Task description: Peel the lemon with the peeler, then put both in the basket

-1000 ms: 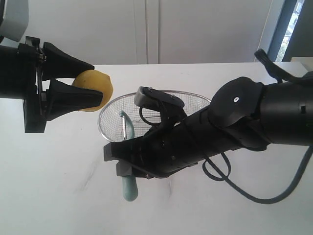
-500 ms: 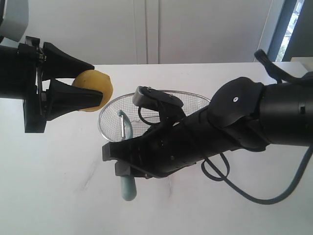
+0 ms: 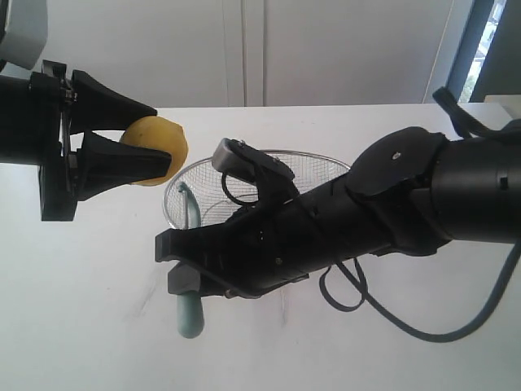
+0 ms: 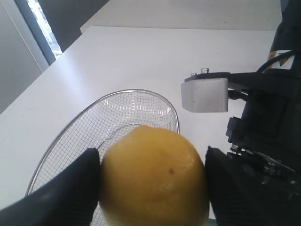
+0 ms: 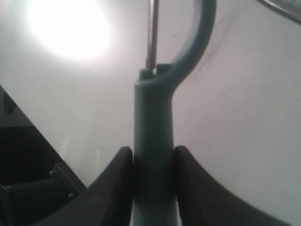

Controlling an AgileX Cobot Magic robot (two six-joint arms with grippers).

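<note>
While left gripper [image 3: 160, 136] clamps one lemon [image 4: 153, 179], right gripper [image 5: 153, 157] clamps one peeler [image 5: 153, 117] near one basket [image 4: 136, 91]

Materials / surface finish
Lemon [image 4: 153, 179]: yellow skin, fine-pitted, slight sheen. Peeler [image 5: 153, 141]: smooth matt teal plastic, metal blade. Basket [image 4: 136, 106]: shiny metal wire mesh w/ polished rim. Table [image 3: 89, 326]: smooth white, semi-gloss.

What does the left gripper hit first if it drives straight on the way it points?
Likely the right arm's camera block above the basket, with the held lemon leading. Depth is unclear; it might pass beside it over the mesh.
</note>
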